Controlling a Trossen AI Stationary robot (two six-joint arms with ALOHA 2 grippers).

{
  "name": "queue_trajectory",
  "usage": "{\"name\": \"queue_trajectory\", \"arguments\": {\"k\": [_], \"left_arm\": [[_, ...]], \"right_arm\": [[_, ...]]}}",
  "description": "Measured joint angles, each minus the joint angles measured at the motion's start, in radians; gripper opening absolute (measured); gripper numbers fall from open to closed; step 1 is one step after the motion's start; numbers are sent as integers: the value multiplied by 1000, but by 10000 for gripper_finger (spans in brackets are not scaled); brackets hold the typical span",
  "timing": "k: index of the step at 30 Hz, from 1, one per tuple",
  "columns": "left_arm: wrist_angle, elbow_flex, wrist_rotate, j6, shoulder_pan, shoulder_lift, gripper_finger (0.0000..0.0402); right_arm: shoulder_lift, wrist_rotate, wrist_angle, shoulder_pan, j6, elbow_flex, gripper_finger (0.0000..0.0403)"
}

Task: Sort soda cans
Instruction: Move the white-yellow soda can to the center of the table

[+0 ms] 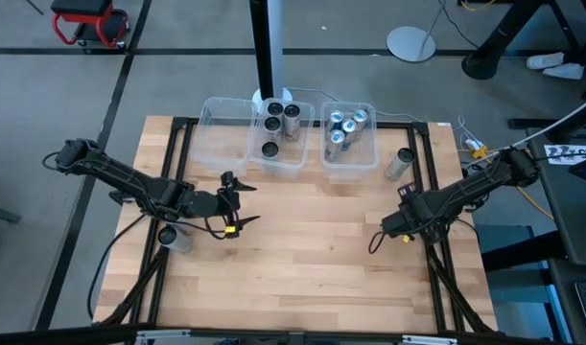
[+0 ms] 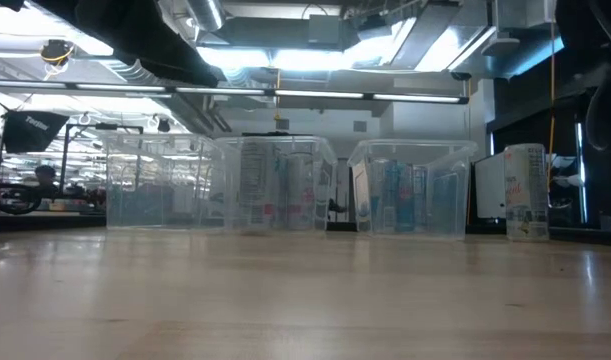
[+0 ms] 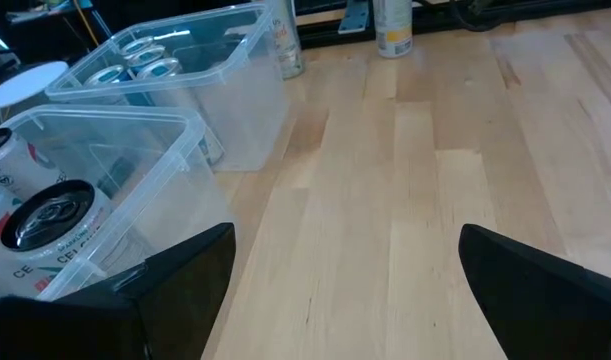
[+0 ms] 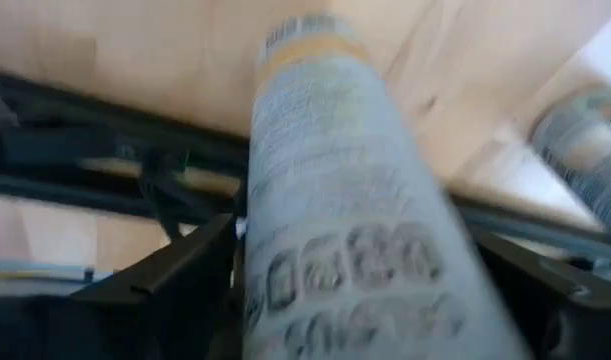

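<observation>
Cans sorted into bins; both tools over table.
Left tool wide, empty. Right tool grips a can.

L arm reaches in from table's left, left gripper fingers spread wide. R arm at right edge, right gripper low.

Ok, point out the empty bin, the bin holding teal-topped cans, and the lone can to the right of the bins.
empty bin [image 1: 221, 144]: high view, its bare floor.
teal-can bin [image 1: 351, 164]: high view, bare floor near its front wall.
lone can [image 1: 401, 163]: high view, its side.
</observation>
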Motion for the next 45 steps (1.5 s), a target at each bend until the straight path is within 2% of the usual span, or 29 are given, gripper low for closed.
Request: {"name": "queue_trajectory", "arguments": {"k": [6,10,14,18,24,28,31,38,45], "left_arm": [[-1,0,0,0,0,0,373],[-1,0,0,0,0,0,373],[-1,0,0,1,0,0,373],[-1,0,0,1,0,0,373],[-1,0,0,1,0,0,373],[0,0,0,1,0,0,373],[1,0,0,1,0,0,373],[3,0,0,0,0,0,373],[0,0,0,1,0,1,373]], "right_arm": [[-1,0,54,0,-37,1,273],[-1,-2,56,0,-37,4,251],[0,11,108,0,-36,42,251],[0,86,210,0,-53,95,252],[32,198,457,0,-182,132,250],[120,264,502,-10,-292,183,250],[211,271,530,-40,-400,272,250],[470,289,508,-128,-708,573,250],[706,263,417,-205,-920,855,250]]}}
